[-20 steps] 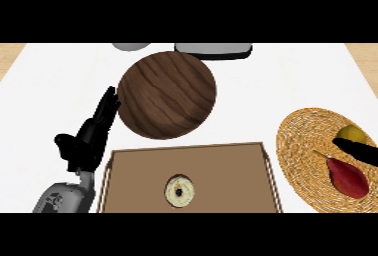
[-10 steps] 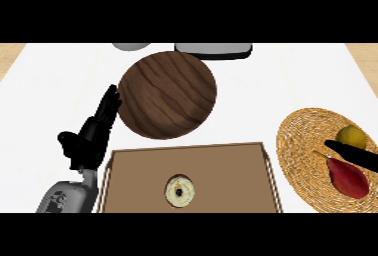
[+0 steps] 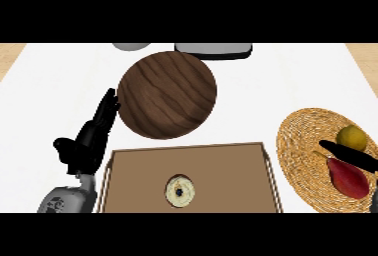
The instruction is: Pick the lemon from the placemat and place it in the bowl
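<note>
The right hand (image 3: pixel 353 156) has shifted slightly further left over the mat, just below the lemon (image 3: pixel 352 136); only straight, dark fingers show, released and holding nothing. The lemon lies ungrasped on the woven, round mat beside a glossy red fruit (image 3: pixel 348 178), so the pick is judged undone. The wood-grained bowl (image 3: pixel 167 95) stands well apart. The left hand (image 3: pixel 92 140) rests open beside a flat tray (image 3: pixel 125 170).

White counter (image 3: pixel 52 90) bears bowl (image 3: pixel 167 95), tray (image 3: pixel 192 160), placemat (image 3: pixel 310 150), perhaps appliances behind.
</note>
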Controlling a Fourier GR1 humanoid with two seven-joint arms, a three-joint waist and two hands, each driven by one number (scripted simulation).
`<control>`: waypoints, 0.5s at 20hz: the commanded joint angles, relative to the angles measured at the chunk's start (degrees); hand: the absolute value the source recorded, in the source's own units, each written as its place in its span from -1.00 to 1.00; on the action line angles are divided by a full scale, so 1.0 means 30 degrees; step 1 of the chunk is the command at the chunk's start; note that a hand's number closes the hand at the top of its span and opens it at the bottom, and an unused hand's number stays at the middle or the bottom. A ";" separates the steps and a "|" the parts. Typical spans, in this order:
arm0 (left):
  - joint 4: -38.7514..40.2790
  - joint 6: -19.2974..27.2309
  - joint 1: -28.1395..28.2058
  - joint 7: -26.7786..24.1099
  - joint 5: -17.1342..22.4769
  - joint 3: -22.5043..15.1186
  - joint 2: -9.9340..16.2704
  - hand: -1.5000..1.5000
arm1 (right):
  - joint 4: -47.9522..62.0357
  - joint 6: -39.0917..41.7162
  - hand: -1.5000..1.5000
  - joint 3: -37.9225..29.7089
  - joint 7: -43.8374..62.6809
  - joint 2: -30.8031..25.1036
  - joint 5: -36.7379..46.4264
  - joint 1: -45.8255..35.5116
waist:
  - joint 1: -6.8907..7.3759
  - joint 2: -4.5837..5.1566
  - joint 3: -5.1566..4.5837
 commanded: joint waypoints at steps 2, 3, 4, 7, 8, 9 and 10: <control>-0.1107 -0.0599 0.0956 0.0408 0.0263 0.0097 0.0199 0.00 | 0.1495 -0.0179 -1.00 0.0032 0.1294 -0.0845 0.1579 -0.0189 | 0.0083 -0.0004 -0.0006; 0.0480 -0.0354 -0.0466 -0.0390 -0.0015 0.0438 -0.0076 0.00 | 0.3146 -0.0283 -1.00 -0.0266 0.0718 -0.1026 0.1589 -0.0960 | 0.0042 0.0032 -0.0003; -0.1047 -0.0351 0.0080 0.0889 -0.0009 0.0188 0.0024 0.00 | 0.4175 0.0038 -1.00 -0.0646 -0.0224 -0.1186 0.1153 -0.0986 | 0.0085 0.0014 0.0004; 0.0081 -0.0789 0.0745 -0.0820 -0.0053 0.0384 -0.0316 0.00 | 0.3640 -0.0550 -1.00 0.0692 0.0806 -0.0397 0.2578 -0.1379 | 0.0042 0.0006 -0.0006; 0.0104 -0.1494 -0.0701 0.0271 0.0887 0.1650 0.0664 0.00 | 0.5360 0.0144 -1.00 0.0217 -0.0115 -0.1018 0.2014 -0.2089 | 0.0071 0.0023 0.0000; 0.1506 -0.1322 -0.0551 -0.0909 0.0449 0.1681 0.0186 0.00 | 0.5734 0.0147 -1.00 -0.0015 -0.0622 -0.0918 0.1680 -0.2413 | 0.0028 0.0019 -0.0003; 0.0707 0.0028 -0.0113 -0.0501 -0.0808 0.0078 -0.1183 0.00 | 0.5032 0.0496 -1.00 0.0195 0.0096 -0.0763 0.1490 -0.2383 | 0.0018 0.0007 -0.0003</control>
